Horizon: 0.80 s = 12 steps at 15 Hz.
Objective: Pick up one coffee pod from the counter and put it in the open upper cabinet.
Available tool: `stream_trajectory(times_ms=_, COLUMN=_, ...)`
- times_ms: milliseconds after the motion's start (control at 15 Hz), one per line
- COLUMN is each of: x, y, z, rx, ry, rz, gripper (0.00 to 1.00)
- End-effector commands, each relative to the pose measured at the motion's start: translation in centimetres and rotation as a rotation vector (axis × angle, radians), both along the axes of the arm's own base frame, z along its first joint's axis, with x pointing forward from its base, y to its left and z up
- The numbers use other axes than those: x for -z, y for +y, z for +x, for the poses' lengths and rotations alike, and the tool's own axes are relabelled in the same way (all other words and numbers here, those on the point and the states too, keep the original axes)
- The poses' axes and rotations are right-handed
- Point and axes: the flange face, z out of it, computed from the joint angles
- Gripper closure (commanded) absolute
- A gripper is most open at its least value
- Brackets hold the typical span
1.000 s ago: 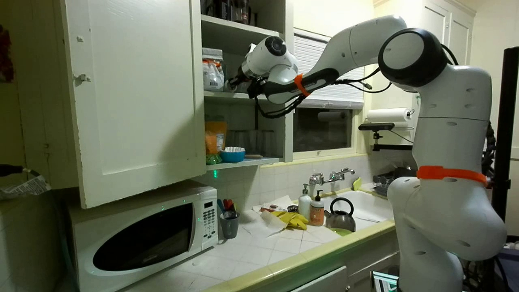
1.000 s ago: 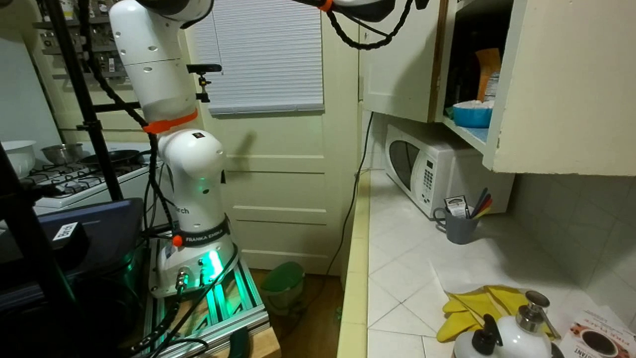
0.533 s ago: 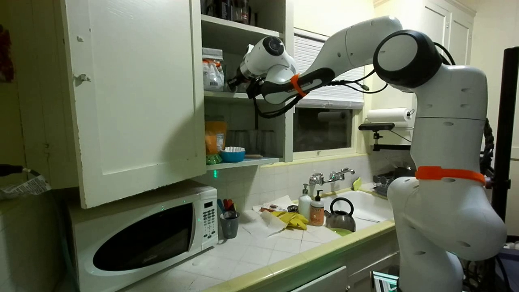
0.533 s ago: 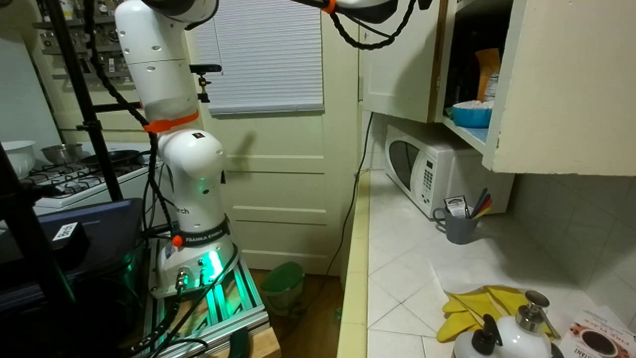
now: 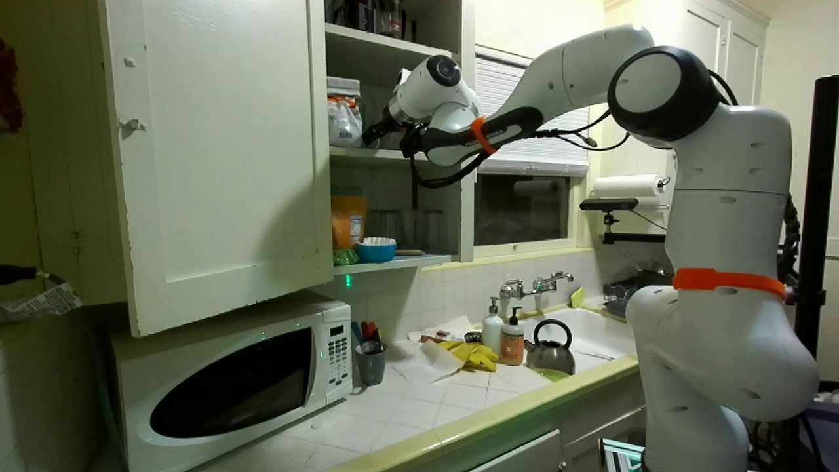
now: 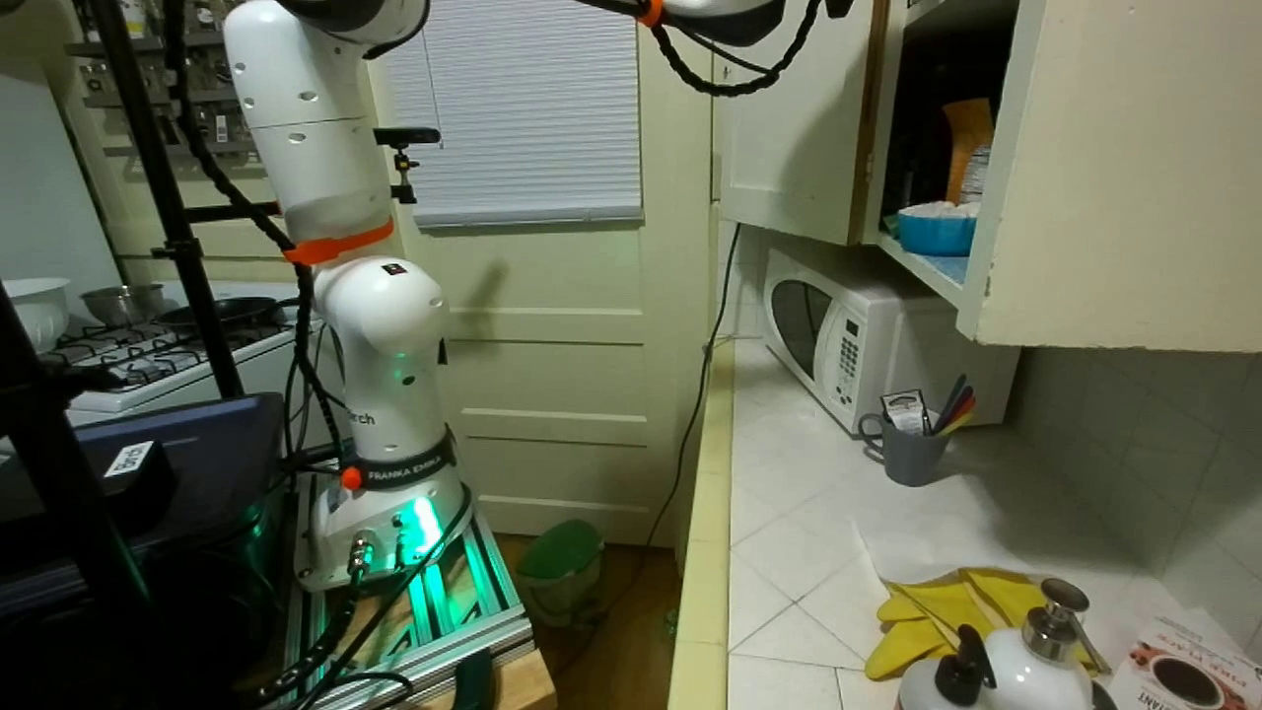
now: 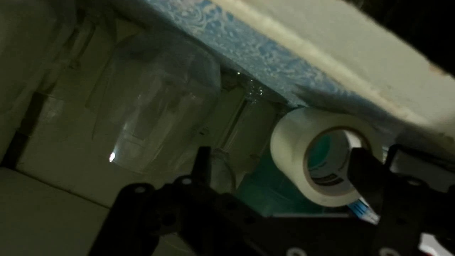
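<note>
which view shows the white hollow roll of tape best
The wrist view: the white hollow roll of tape appears large there, its round opening and dark print inside visible, though one dark finger of the jaws covers part of its rim. I cannot make the roll out in either exterior view.

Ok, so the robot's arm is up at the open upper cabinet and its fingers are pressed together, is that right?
Not quite: the fingers are not pressed together. The wrist view shows them apart, with a pale roll visible in the gap. The rest is right: the arm is up at the open upper cabinet.
</note>
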Motion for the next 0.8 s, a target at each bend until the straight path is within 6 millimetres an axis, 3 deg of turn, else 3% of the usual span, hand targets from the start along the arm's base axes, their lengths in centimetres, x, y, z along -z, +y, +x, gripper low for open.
stream_trajectory(times_ms=0, x=-0.6, y=1.0, z=-2.0, rx=-0.009, ry=0.043, rz=0.007, gripper=0.0)
stream_trajectory(times_ms=467, x=-1.4, y=2.8, z=-6.5, rx=0.009, ry=0.099, rz=-0.007, gripper=0.0)
stream_trajectory(times_ms=733, x=0.1, y=4.0, z=-10.3, rx=-0.002, ry=0.206, rz=-0.039, gripper=0.0)
